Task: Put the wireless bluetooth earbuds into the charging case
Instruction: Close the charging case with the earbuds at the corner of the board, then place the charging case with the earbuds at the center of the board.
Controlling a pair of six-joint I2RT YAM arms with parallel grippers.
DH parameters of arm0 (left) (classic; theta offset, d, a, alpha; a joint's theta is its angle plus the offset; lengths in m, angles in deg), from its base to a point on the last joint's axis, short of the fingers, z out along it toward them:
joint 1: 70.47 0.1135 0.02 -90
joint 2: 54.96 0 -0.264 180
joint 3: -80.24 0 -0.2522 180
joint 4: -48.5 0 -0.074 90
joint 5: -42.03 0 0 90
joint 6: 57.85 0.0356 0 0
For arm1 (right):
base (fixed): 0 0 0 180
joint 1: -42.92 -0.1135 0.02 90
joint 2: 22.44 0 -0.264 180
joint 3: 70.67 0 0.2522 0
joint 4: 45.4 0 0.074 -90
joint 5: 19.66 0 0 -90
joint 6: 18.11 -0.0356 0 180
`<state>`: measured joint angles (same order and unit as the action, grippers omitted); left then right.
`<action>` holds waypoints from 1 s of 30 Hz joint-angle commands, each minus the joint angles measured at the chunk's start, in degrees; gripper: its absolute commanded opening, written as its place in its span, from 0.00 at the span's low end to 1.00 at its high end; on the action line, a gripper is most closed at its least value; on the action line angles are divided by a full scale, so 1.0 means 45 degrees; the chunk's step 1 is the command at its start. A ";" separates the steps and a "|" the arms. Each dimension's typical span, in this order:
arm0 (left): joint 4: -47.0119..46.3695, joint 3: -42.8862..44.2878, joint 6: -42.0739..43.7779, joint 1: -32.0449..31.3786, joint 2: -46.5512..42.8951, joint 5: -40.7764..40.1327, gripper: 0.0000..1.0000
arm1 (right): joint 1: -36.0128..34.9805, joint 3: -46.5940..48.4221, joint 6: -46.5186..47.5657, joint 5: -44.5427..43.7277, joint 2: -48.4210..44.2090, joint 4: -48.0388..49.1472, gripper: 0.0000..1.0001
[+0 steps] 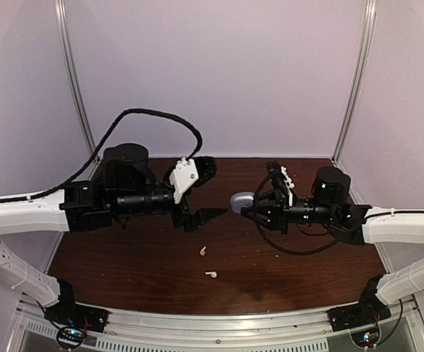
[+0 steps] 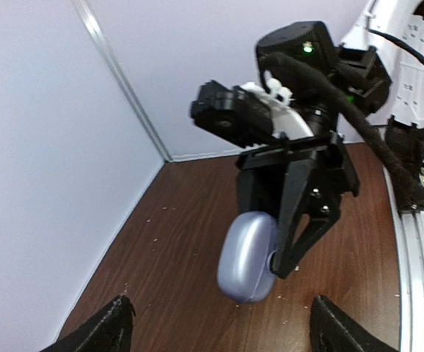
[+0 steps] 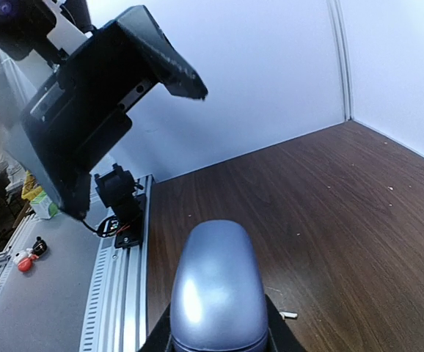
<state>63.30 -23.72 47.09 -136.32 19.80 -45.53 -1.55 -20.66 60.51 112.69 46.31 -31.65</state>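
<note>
Hold the charging case [image 2: 247,257], clamped in the right fingers [image 2: 301,220], level while the open left fingers [image 2: 114,328] fetch an earbud [image 1: 203,251].

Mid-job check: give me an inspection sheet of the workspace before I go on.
Surface: dark wood table with scattered pale specks.
Job's things: lavender case, looks closed. Two white earbuds lie loose on the table, apart, both outside the case.
Clutter: nothing seen beyond the specks.
Grippers: left gripper open and empty. Right gripper shut on the case.
Cables: black cable arcs high on the left. A second loop hangs on the right, apart from the earbuds.
Surroundings: white walls, metal rail at the near edge, blurred items beyond it.
</note>
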 commanded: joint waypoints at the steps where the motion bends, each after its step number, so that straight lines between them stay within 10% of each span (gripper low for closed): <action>1: -0.2144 -0.0681 -0.1956 0.1109 -0.0922 -0.0886 0.88 | 0.0319 0.1349 0.0065 -0.1182 0.0971 -0.0985 0.00; 30: -0.0874 -0.2652 -0.7381 0.3089 -0.2482 -0.3757 0.98 | 0.1737 1.2243 -0.1634 -0.2810 1.3359 -0.5163 0.05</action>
<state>60.48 -34.36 16.16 -122.55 10.73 -61.14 4.84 29.39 55.37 99.20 103.40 -52.59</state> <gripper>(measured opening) 0.976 0.283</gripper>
